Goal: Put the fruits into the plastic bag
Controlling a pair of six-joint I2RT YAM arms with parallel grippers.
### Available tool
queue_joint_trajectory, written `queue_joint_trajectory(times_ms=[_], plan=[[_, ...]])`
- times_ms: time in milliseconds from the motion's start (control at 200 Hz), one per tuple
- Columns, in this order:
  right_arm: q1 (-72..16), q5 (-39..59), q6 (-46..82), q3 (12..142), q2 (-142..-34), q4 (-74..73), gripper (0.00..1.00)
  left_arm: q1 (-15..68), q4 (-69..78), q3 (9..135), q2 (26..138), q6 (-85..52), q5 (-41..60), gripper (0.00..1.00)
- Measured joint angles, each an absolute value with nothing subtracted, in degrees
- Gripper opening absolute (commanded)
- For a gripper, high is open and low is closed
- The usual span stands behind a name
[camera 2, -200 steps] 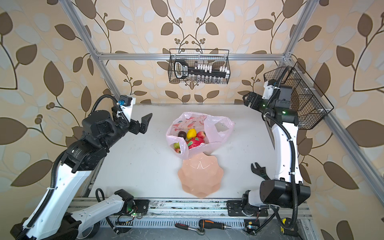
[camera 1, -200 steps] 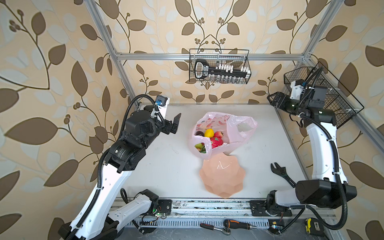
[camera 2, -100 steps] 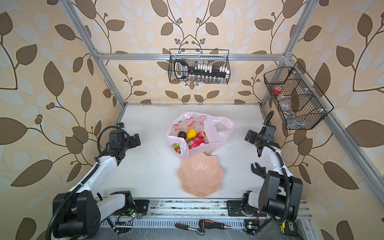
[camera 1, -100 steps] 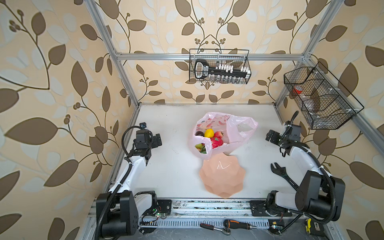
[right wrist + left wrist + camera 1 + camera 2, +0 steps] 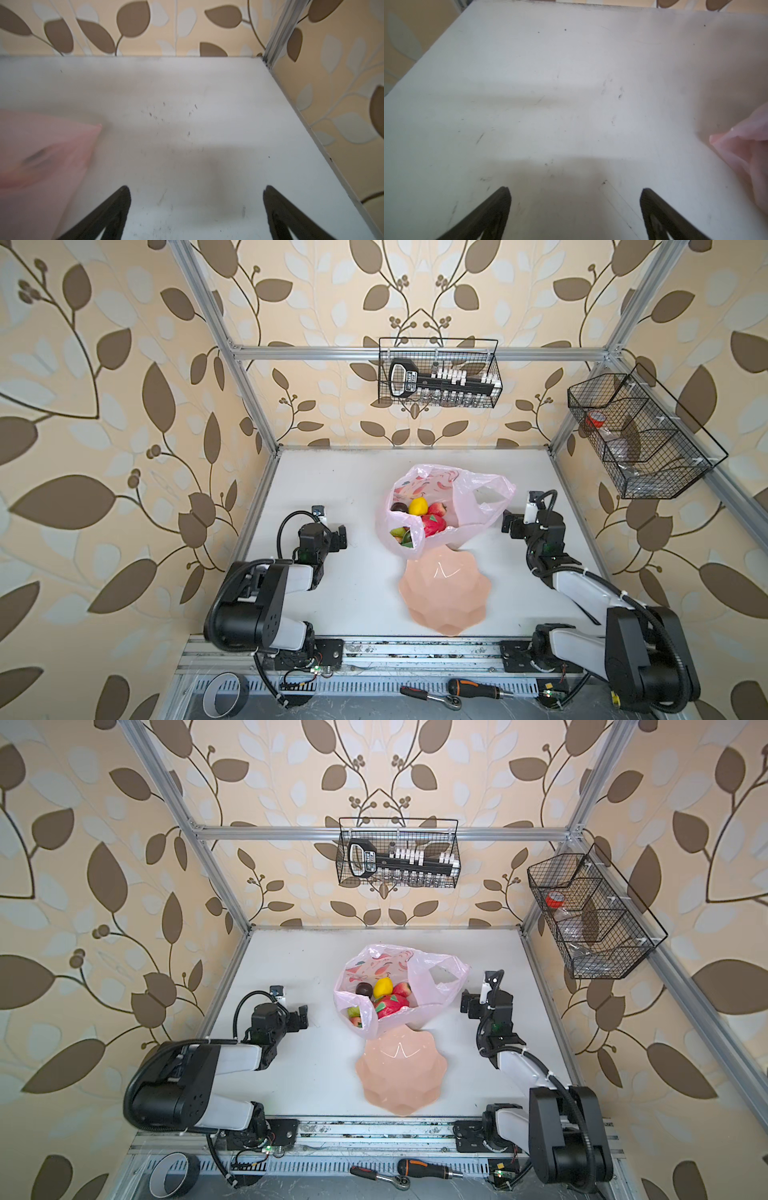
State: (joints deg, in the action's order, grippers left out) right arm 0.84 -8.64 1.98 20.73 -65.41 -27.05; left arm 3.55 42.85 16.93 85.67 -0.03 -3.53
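Pink plastic bag (image 5: 462,504) holds fruits (image 5: 417,506); basket tool label (image 5: 409,381) illegible.

White tabletop (image 5: 332,489), matte, scuffed with fine dark specks. Lying directly on it, three items: pink translucent plastic bag (image 5: 473,506), mid-table, mouth open; peach scalloped plate (image 5: 444,597), touching the bag's near edge; black wrench, mostly hidden under the right arm.

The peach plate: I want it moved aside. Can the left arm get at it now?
Probably yes: the left gripper is open and empty, with bare table between it and the plate; only the plastic bag meets its far rim.
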Motion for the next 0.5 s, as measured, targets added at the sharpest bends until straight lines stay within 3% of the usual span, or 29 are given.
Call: queue_joint_trajectory(times_ms=[85,270,500], plan=[[-1.3,-10.4,1.9,16.7,-65.1,-33.7,1.0,3.7,42.3,17.1,86.6,0.7,-3.4,0.99],[-1.8,-10.3,2.2,11.3,-76.8,-48.3,1.0,2.8,41.4,20.6,86.6,1.1,-2.8,0.99],[-1.3,-10.9,2.8,9.4,-77.4,-55.2,1.0,0.7,40.4,22.2,86.6,0.9,-1.8,0.99]])
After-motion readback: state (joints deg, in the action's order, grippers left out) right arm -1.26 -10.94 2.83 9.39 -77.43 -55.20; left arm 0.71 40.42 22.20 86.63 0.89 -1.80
